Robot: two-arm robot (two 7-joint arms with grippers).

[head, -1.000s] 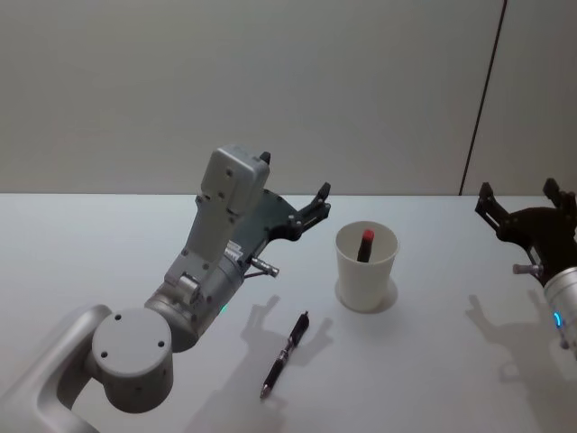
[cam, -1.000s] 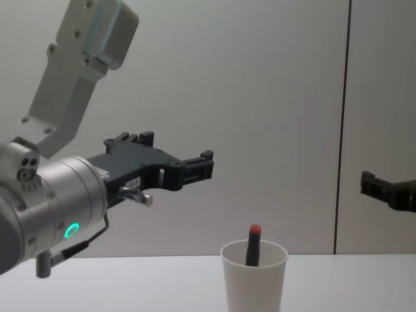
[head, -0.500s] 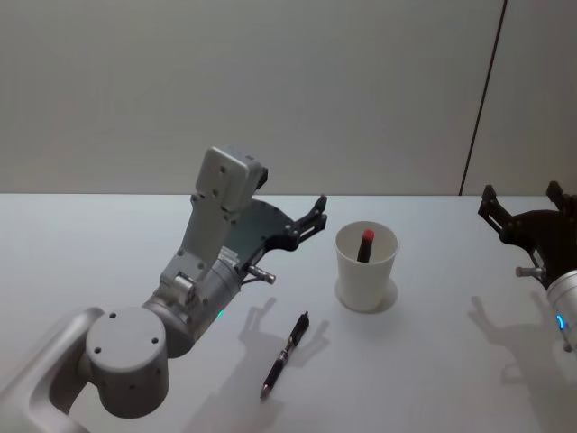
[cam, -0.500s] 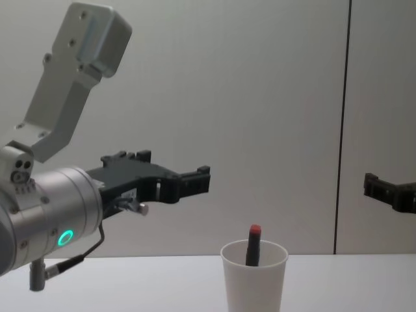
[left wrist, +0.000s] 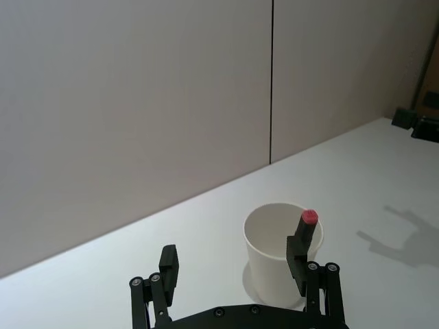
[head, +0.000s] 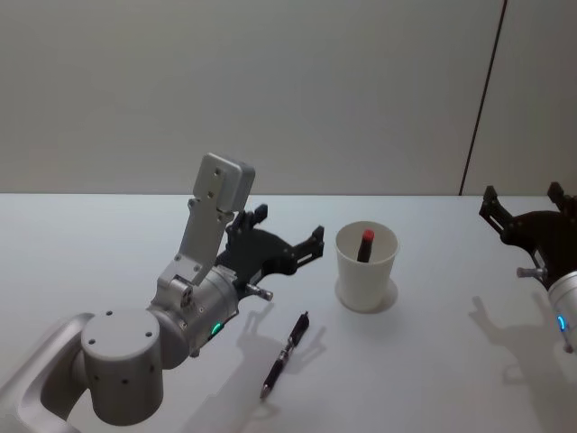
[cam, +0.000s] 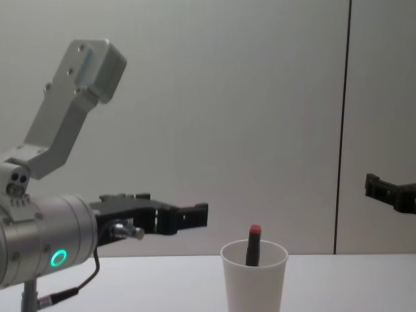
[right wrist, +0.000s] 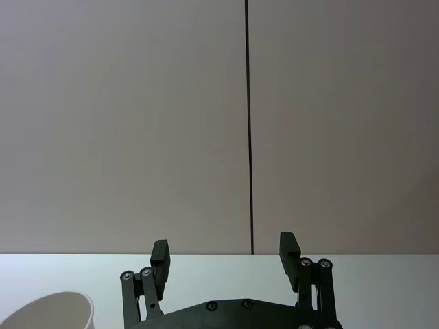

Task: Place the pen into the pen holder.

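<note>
Our left end effector [head: 289, 224] hovers spread beside the white paper cup [head: 366, 271], our right end effector [head: 522, 200] spread too. The slim dark pen [head: 285, 354] lies on the worktop [head: 433, 361].

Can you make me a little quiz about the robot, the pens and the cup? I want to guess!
1. True or false: the black pen is lying on the table, outside the white cup.
2. What stands in the white cup? A) a red-tipped pen B) a spoon C) nothing
3. Which is nearer the black pen: the left gripper or the right gripper?
Key: 1 true. 2 A. 3 the left gripper.
</note>
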